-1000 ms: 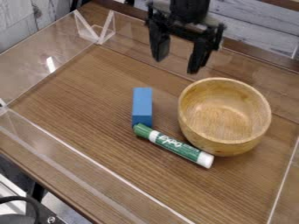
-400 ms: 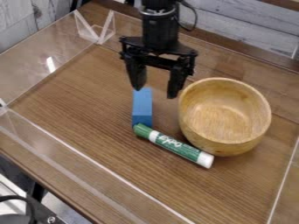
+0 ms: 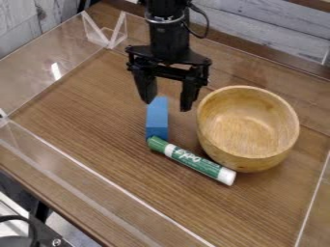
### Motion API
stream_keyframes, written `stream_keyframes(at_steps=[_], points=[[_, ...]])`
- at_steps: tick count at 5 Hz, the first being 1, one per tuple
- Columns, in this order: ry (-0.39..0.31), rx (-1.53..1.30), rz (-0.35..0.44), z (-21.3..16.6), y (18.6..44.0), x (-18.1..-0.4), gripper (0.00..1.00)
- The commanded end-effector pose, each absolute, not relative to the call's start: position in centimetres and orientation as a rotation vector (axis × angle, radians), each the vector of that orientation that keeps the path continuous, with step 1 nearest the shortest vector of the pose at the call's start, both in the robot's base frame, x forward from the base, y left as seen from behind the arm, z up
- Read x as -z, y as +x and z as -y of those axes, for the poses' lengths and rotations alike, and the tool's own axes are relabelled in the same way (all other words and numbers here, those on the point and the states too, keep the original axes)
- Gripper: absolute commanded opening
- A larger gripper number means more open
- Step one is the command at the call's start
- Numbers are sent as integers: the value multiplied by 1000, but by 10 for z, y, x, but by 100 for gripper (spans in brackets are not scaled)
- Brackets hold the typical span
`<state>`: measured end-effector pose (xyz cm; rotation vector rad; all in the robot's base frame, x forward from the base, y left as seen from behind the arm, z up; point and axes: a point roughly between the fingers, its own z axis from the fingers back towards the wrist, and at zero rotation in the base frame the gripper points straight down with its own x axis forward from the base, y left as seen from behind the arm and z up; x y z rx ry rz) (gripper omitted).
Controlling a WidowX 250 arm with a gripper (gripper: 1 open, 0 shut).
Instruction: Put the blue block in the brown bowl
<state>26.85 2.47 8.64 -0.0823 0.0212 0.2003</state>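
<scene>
The blue block (image 3: 157, 119) lies flat on the wooden table, its long side running toward the camera. My gripper (image 3: 165, 95) hangs straight down just above the block's far end, open, one finger on each side and nothing between them. To the right stands the brown bowl (image 3: 248, 126), round, wooden and empty; the right finger is a short way from its rim.
A green-and-white marker (image 3: 190, 160) lies diagonally in front of the block and bowl. Clear plastic walls (image 3: 52, 68) fence the table at left, front and right. A clear stand (image 3: 103, 34) sits at the back left.
The gripper has moved left and down from above the bowl's far rim to over the block's far end, staying open. Block, bowl and marker have not moved.
</scene>
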Motion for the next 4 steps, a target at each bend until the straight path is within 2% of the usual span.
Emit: stream_keyframes(at_steps=[1, 4], points=[[-87, -218, 40, -28, 273, -95, 100], [-95, -251, 62, -30, 276, -82, 100]])
